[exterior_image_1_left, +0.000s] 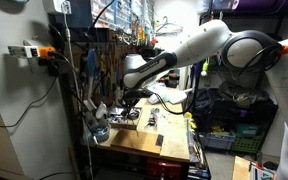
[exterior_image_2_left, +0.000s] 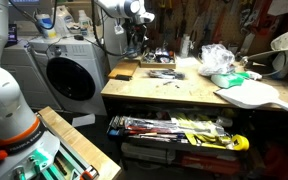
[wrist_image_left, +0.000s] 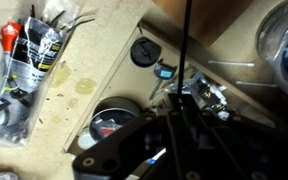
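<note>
One gripper [wrist_image_left: 170,146] — two round things [wrist_image_left: 110,122]

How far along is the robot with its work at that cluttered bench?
Early, it seems. Done: the gripper hangs low over the back of the wooden bench, close above an open box of odds and ends. In hand: a thin black rod. Left: the packaged item to one side lies untouched.
</note>
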